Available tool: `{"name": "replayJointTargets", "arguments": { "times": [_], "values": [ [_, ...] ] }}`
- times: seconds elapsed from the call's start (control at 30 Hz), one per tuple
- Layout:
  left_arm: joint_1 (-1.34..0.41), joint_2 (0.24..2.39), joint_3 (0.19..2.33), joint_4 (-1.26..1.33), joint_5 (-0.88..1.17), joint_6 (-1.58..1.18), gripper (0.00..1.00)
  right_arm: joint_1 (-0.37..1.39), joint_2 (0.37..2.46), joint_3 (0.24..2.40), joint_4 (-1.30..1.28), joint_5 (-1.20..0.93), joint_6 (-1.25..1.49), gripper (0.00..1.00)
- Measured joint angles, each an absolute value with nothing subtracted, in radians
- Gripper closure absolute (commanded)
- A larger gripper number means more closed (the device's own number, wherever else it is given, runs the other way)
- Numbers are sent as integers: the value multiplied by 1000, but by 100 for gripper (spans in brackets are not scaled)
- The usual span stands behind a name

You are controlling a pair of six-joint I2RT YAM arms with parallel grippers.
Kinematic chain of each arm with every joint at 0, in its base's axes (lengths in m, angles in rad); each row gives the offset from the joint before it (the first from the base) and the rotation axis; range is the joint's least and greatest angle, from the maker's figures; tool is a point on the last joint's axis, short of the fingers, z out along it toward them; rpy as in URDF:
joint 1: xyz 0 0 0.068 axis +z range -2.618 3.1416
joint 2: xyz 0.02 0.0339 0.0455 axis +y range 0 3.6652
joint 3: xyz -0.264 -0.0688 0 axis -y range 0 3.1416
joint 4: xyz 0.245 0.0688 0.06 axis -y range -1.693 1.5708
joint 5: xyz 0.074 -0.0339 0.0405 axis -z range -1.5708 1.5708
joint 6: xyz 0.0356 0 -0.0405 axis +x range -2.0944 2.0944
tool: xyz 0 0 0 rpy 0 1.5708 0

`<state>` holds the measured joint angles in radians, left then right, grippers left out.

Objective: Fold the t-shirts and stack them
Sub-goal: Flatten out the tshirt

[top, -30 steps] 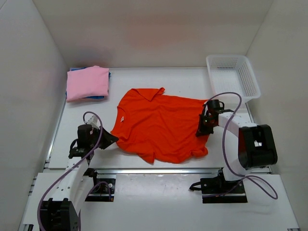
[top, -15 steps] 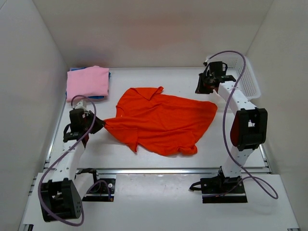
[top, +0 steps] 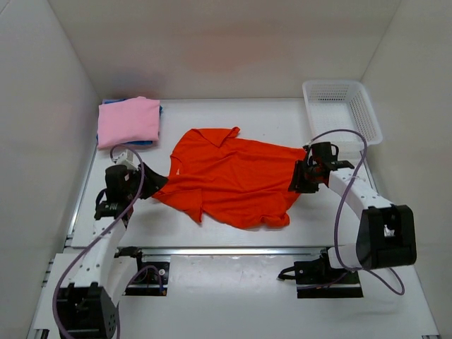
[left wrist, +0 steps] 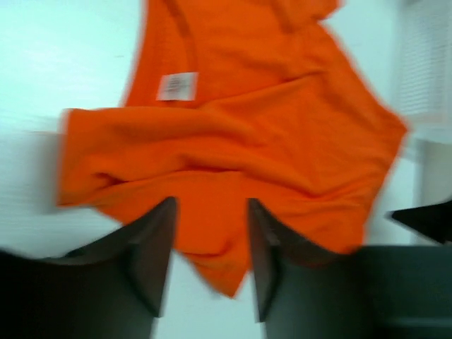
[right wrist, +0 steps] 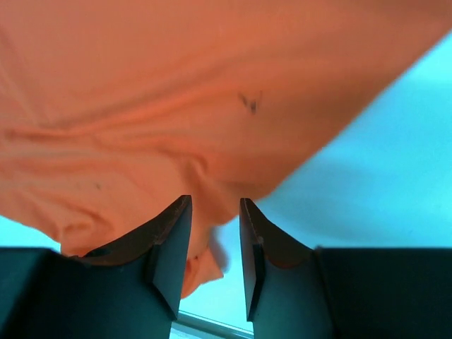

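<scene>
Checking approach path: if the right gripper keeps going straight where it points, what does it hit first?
The right gripper points left into the orange shirt; in its wrist view, cloth already sits between the open fingers. So the shirt comes first, though depth is unclear.

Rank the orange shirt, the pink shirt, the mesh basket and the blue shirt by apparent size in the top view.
1. Orange-red t-shirt, spread out.
2. White mesh basket and folded pink t-shirt: look alike, unranked.
3. Blue t-shirt: only an edge shows beneath the pink one, so its true size is hidden.

Three t-shirts on the tabletop [top: 233, 113]

The orange-red shirt [top: 233, 185] lay spread and rumpled mid-tabletop; the folded pink shirt [top: 128, 121] sat atop the blue shirt [top: 143, 142], far-left corner.
</scene>
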<state>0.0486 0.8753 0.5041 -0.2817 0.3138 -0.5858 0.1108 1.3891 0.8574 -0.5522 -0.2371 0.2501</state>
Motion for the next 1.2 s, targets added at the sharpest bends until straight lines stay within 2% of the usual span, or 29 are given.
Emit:
{"name": "replayJointTargets", "arguments": {
  "times": [0.07, 0.13, 0.2, 0.3, 0.63, 1.2],
  "values": [
    [4, 801, 482, -255, 327, -639, 80, 108, 1342, 807, -546, -246, 264, 71],
    [-33, 760, 440, -213, 345, -696, 84, 104, 1313, 771, -542, -255, 275, 71],
    [-67, 761, 400, -189, 356, -739, 81, 101, 1294, 741, -533, -264, 289, 71],
    [-143, 830, 384, -182, 318, -788, 64, 102, 1284, 713, -524, -274, 299, 72],
    [-368, 1190, 508, -117, 149, -794, 48, 112, 1284, 695, -485, -295, 325, 72],
    [-507, 1509, 693, -105, -50, -739, 44, 99, 1284, 690, -470, -323, 321, 73]
  ]
}}
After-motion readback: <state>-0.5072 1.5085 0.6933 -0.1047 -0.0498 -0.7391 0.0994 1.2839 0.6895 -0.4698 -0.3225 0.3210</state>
